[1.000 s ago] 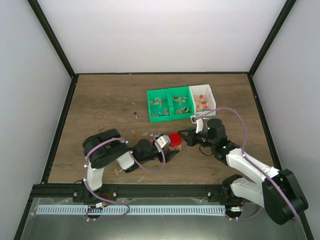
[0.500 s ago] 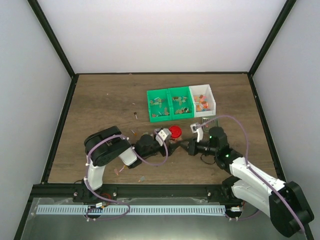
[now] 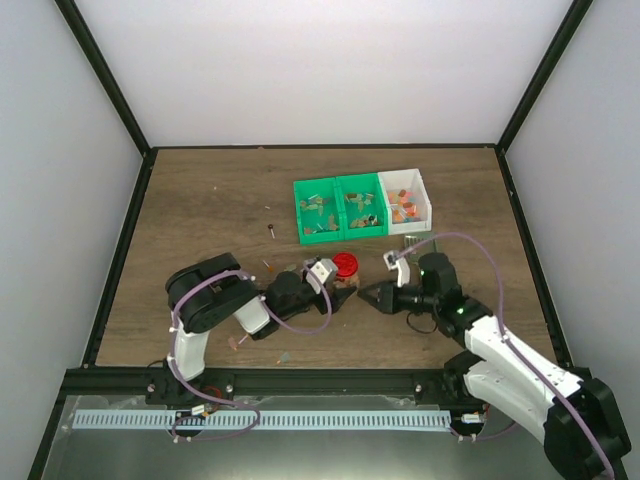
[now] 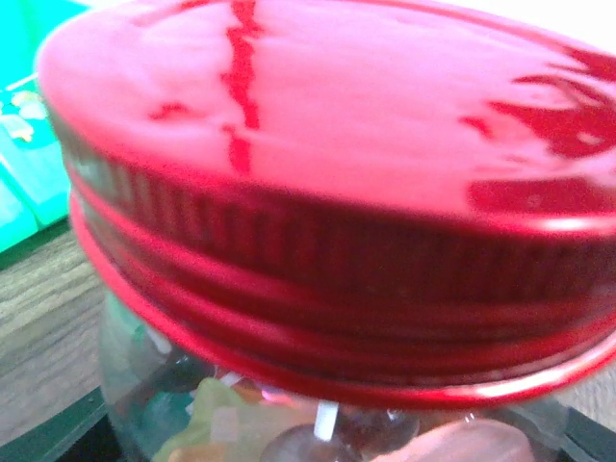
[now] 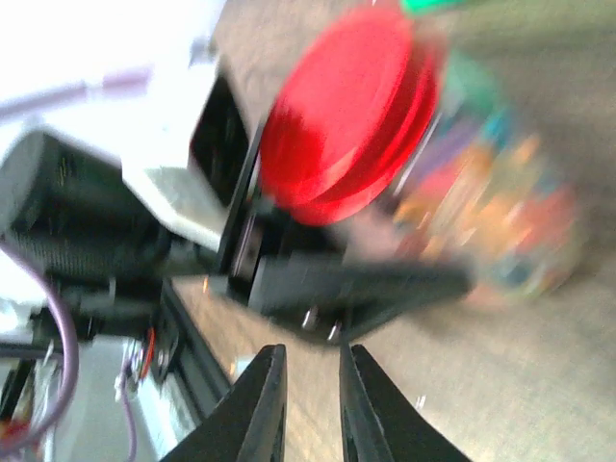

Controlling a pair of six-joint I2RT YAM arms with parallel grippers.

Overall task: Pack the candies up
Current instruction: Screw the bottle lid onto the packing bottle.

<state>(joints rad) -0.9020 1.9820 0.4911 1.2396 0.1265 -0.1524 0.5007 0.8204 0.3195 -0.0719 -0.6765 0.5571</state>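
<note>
L gripper (image 3: 338,290) clamps clear glass jar (image 3: 341,281) below its round red metal lid (image 3: 345,264), prob. steadying it for capping. R gripper (image 3: 366,296) sits just beside, tips toward jar. Candies (image 3: 405,208) lie in green and white plastic bins (image 3: 336,180), a few loose on brown wood-grain table (image 3: 200,220); white walls, black frame.
L wrist: lid on jar, more candies (image 4: 221,433) inside the glass.
R wrist: blurry; R fingers (image 5: 269,404) barely parted, nothing btwn them.

One jar (image 4: 144,371) is wearing one red lid (image 3: 346,264). Two green bins (image 3: 325,238) and one white bin (image 3: 428,205) are sitting side by side, holding candies (image 3: 403,208) (too many to count). A few strays (image 3: 271,231) are lying on the table (image 3: 200,200).
</note>
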